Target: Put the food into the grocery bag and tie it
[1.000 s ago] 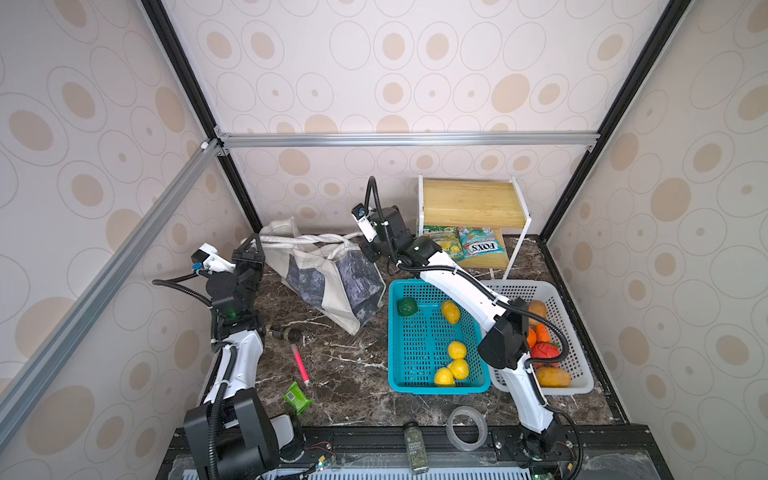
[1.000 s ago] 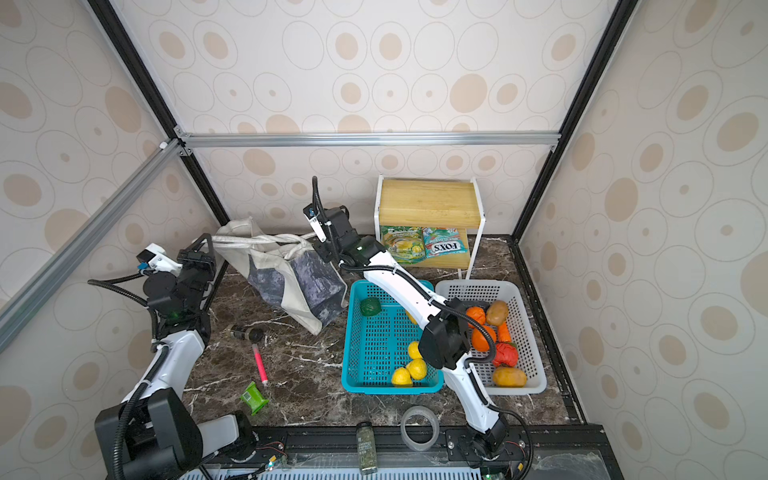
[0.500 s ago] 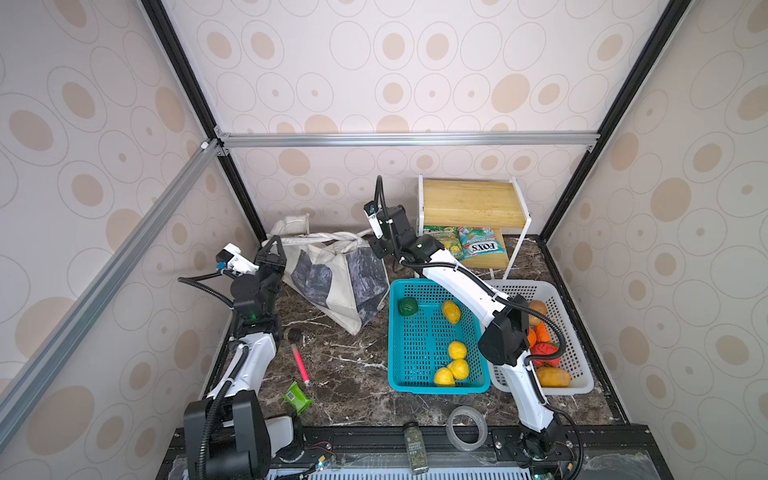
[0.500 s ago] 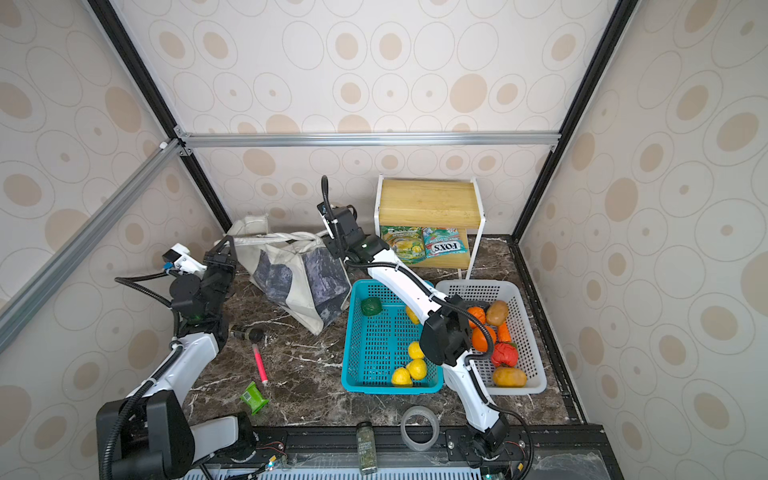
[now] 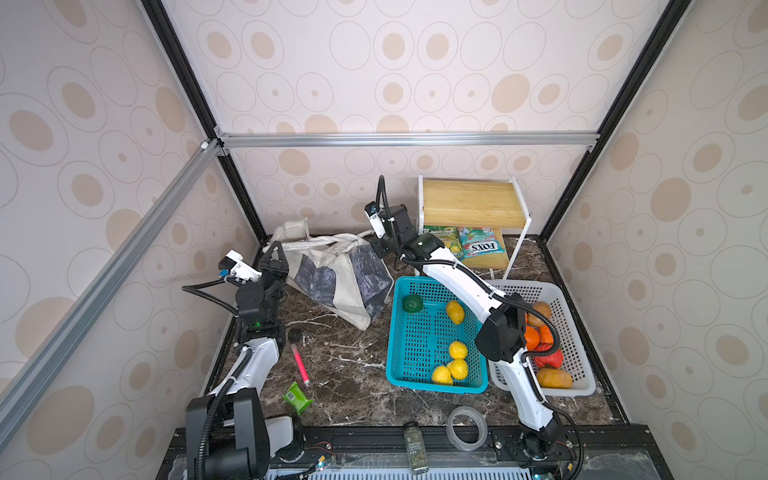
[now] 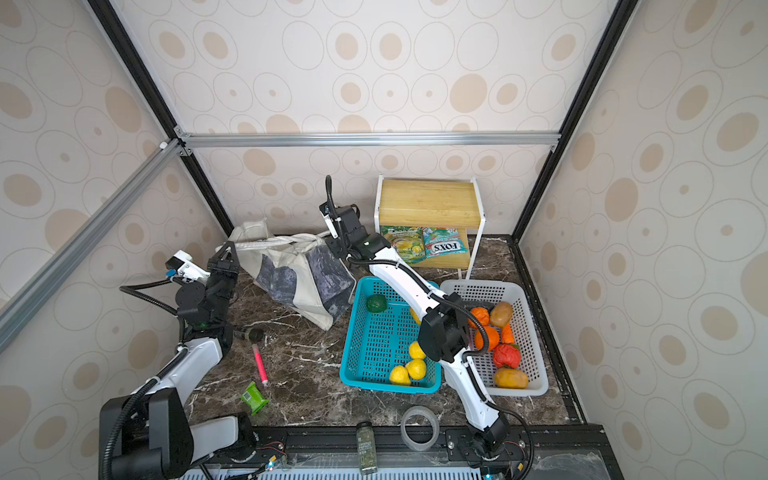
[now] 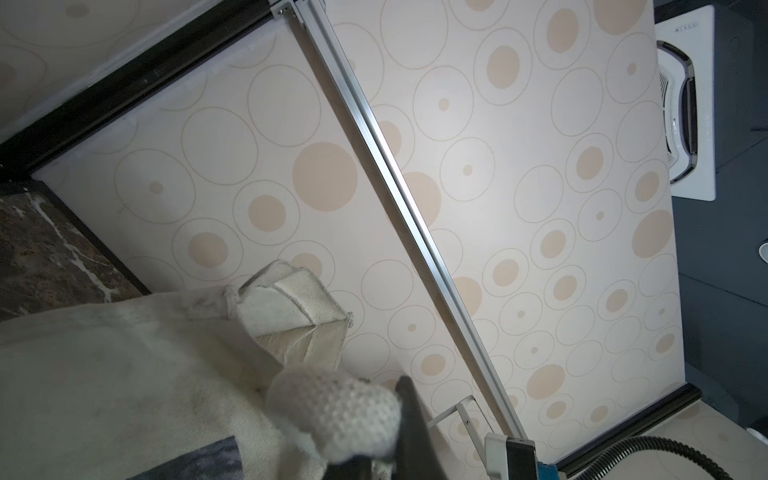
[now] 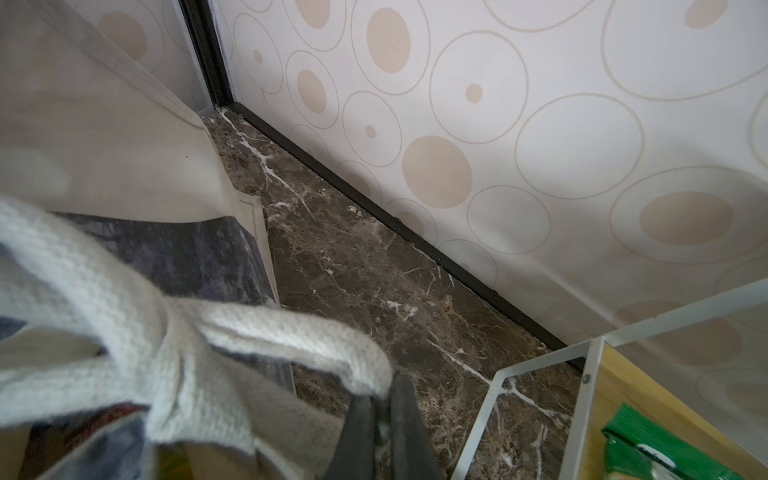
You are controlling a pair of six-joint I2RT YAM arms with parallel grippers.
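The grocery bag (image 5: 332,276) (image 6: 297,274) slumps at the back left of the table in both top views. My left gripper (image 5: 274,254) (image 6: 226,254) (image 7: 386,428) is shut on a white woven strap (image 7: 332,411) at the bag's left end. At the right end, my right gripper (image 5: 379,248) (image 6: 337,245) (image 8: 382,415) pinches another strap (image 8: 291,345) at its tips, jaws a narrow slit apart. Yellow fruits (image 5: 455,311) and a green one (image 5: 412,303) lie in the teal basket (image 5: 436,386). Orange and red food (image 5: 532,336) fills the white basket (image 5: 582,390). FOX'S candy packets (image 5: 482,245) lie under the shelf.
A wooden shelf stand (image 5: 473,203) stands at the back, its white leg (image 8: 478,424) close to my right gripper. A pink pen (image 5: 300,365), a green packet (image 5: 297,398), a spice jar (image 5: 415,446) and a tape roll (image 5: 466,428) lie at the front of the marble table.
My left arm has swung right, up to the bag's left end. The right gripper has shifted slightly right, and the bag's top now stretches between the two.
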